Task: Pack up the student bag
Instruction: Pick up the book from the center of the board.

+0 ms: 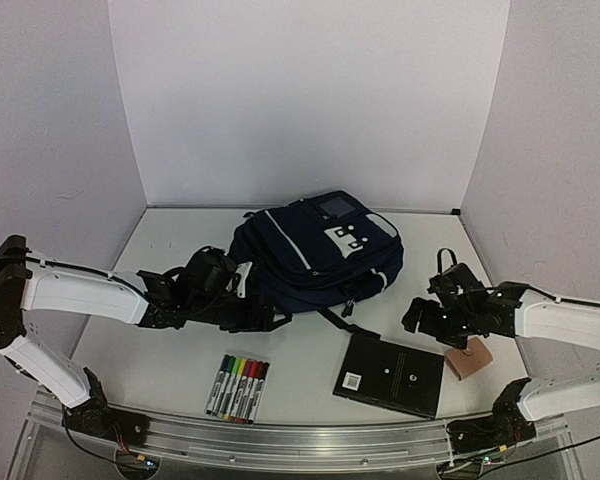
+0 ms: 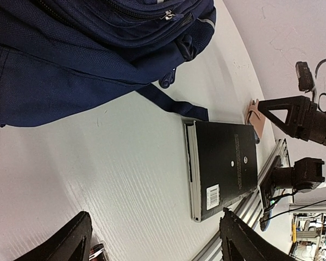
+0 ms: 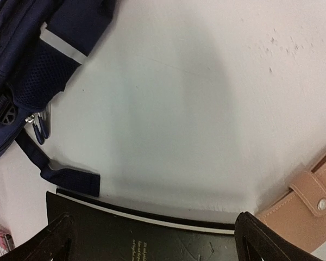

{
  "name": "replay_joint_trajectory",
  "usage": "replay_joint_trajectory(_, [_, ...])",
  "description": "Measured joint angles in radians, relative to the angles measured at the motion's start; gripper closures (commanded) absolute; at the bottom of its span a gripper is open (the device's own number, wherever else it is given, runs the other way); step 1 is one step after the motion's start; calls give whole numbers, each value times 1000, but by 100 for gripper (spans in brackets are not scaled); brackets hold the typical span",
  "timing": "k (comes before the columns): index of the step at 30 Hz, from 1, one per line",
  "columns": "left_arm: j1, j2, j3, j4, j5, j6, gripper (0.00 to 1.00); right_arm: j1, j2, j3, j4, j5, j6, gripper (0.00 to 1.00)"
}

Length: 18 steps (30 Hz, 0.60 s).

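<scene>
Student bag (image 1: 315, 250) at table centre; black notebook (image 1: 390, 373) at 5 o'clock. Left gripper (image 1: 255, 312) and right gripper (image 1: 420, 318) both spread, empty, apparently poised to begin loading.

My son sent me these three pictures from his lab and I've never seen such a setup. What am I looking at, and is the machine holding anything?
These are two robot arms bolted to the near edge of a white table. One picture looks down from above and behind them; the other two come from small cameras on each wrist, so the dark tips at the bottom are that arm's own fingers.

On the table lie a large dark navy fabric backpack with white stripes, a flat black book with a barcode, a row of coloured marker pens and a tan leather wallet with a snap.

The left gripper sits beside the backpack; the right gripper hovers above the book. Both are open and hold nothing.
</scene>
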Motion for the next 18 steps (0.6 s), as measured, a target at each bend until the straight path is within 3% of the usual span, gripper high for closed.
replay_joint_trajectory(12, [-36,49,14,31,-7,-15,19,-12,-83,-94,-113,-49,188,2])
replay_joint_trajectory(18, [-36,59,37,30,-6,-14,18,-12,21,-88,-115,-104,161,12])
